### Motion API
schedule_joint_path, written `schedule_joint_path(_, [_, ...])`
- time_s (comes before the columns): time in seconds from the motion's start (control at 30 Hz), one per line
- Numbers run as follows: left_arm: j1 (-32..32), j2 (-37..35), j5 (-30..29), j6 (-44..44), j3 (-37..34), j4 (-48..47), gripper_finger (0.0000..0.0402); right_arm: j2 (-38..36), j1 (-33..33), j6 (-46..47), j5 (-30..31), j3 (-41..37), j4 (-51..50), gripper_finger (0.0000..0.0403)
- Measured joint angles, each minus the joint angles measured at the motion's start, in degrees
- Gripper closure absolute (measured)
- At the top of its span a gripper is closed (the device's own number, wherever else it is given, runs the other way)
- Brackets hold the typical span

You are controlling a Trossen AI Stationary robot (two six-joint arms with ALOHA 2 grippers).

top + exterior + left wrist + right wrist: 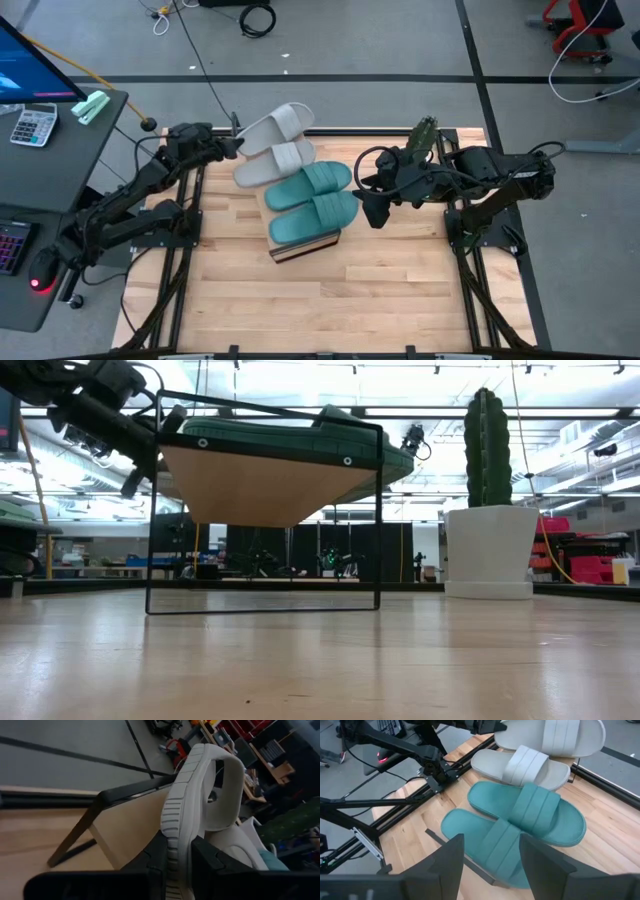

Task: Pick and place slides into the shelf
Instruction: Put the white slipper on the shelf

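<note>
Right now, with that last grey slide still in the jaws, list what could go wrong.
1. The left gripper pinches only the sole edge of the far grey slide; it could twist or slip out.
2. That slide overhangs the far end of the shelf; released there, it may tip off.
3. The slides sit packed side by side; pushing it in could shove the near grey slide into the teal slides.

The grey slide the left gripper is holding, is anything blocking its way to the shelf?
Nothing visible does. The left gripper grips the far grey slide at the shelf's far end, beside the other grey slide.
</note>
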Motion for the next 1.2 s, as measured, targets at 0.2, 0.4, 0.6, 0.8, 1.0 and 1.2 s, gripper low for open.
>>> schedule_joint_path(0.2, [3.0,0.0,3.6,-0.7,0.0,-2.1,0.035,0.0,0.0,0.0,0.0,0.0,0.0,0.0206])
schedule_joint_path(0.4, [5.9,0.0,8.0,-0.6,0.0,-3.5,0.0343,0.0,0.0,-0.4,0.0,0.0,0.0,0.0207])
schedule_joint_path(0.6, [8.4,1.3,12.1,-0.6,0.0,-5.4,0.035,0.0,0.0,-0.4,0.0,0.0,0.0,0.0207])
schedule_joint_path(0.8, [9.9,5.4,18.2,-0.3,0.1,-5.9,0.0341,0.0,0.0,-0.4,0.0,0.0,0.0,0.0207])
schedule_joint_path(1.0, [11.0,7.4,20.3,0.7,0.1,-4.7,0.0349,0.0,0.0,-0.4,0.0,0.0,0.0,0.0207])
schedule_joint_path(1.2, [13.1,7.5,23.7,1.0,0.0,-2.3,0.0344,0.0,0.0,-0.5,0.3,0.0,0.0,0.0207])
